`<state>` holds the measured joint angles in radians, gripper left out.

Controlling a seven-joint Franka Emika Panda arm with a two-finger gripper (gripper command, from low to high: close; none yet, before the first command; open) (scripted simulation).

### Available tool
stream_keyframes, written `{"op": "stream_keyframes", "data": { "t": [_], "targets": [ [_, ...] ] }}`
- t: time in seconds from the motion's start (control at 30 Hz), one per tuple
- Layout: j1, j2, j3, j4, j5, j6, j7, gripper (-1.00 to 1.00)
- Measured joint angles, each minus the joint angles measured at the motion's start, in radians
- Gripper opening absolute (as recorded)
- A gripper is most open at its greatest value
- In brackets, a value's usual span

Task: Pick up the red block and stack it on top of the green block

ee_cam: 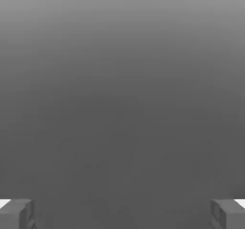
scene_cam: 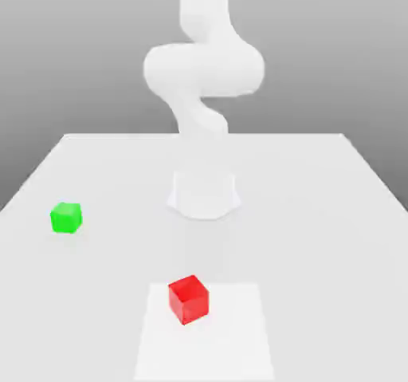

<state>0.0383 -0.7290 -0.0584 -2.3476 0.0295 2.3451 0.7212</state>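
Observation:
The red block [scene_cam: 189, 299] sits on the white table [scene_cam: 319, 213], near the front and slightly toward the exterior view's left of centre. The green block [scene_cam: 66, 217] rests farther back, near the table's edge on the exterior view's left, well apart from the red one. In the hand view my gripper [ee_cam: 122, 214] is open: its two grey fingertips [ee_cam: 16, 213] stand far apart with nothing between them, facing a plain grey background. Neither block is touched.
The arm's white base [scene_cam: 204, 193] stands mid-table behind the red block, and its links rise out of the top of the exterior view. A lighter square patch [scene_cam: 231, 340] lies under the red block. The table's back edge [scene_cam: 204, 135] runs behind the base.

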Motion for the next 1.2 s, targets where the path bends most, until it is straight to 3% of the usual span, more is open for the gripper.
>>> {"op": "stream_keyframes", "data": {
  "t": [0.27,0.53,0.67,0.8,0.93,1.2],
  "targets": [
    [0.115,0.247,-0.144,-0.153,0.084,0.143,-0.246,0.00],
    [0.178,0.487,-0.199,-0.304,0.126,0.285,-0.458,0.00],
    [0.186,0.593,-0.208,-0.380,0.096,0.359,-0.526,0.00],
    [0.164,0.680,-0.213,-0.457,-0.010,0.434,-0.540,0.00],
    [0.161,0.730,-0.212,-0.464,-0.027,0.478,-0.555,0.00],
    [0.150,0.840,-0.177,-0.441,0.071,0.567,-0.631,0.00]
  ]
}}
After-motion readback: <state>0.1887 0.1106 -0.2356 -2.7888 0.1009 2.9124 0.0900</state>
